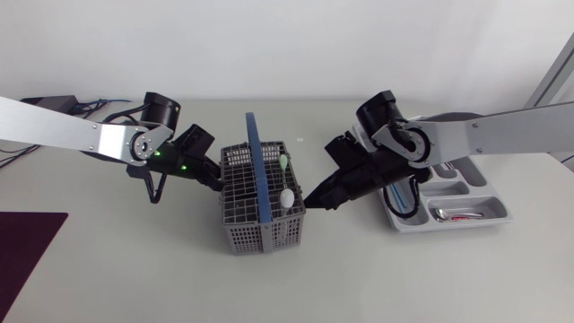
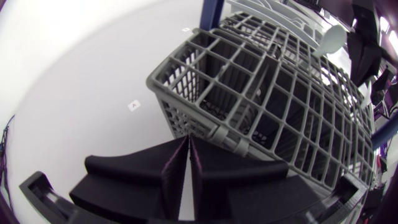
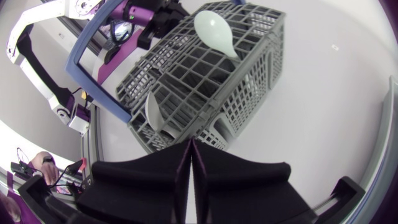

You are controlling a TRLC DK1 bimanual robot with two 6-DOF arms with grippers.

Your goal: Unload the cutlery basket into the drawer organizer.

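**Q:** Read from left to right, what does the scene show?

**A:** The left gripper [image 2: 188, 148] has its fingers pressed together with nothing between them, and its tips sit just at the left wall of the cutlery basket [image 1: 260, 237]. The basket stands at mid-table. Its long axis and its blue handle [image 1: 257, 152] run from the far edge of the table toward the near one. The right gripper [image 1: 316, 197] is also closed and empty, just beside the basket's right wall. The drawer organizer [image 1: 448, 228] lies further right, partly under the right arm.

**Q:** How far along is the unloading?

**A:** It looks to be partway done. Two pieces show in the basket, a pale green spoon [image 1: 281, 161] and a white spoon [image 1: 285, 197]. One utensil with a red mark [image 1: 462, 216] lies in the organizer's near compartment. The arm hides some of the other compartments, so their contents cannot be judged. Neither gripper is carrying anything.

**Q:** How are the pieces oriented?

**A:** Both spoons stand bowl-up with their handles down inside the grid, roughly upright and leaning a little. The stored utensil lies flat, and its long axis runs along its compartment from left to right.
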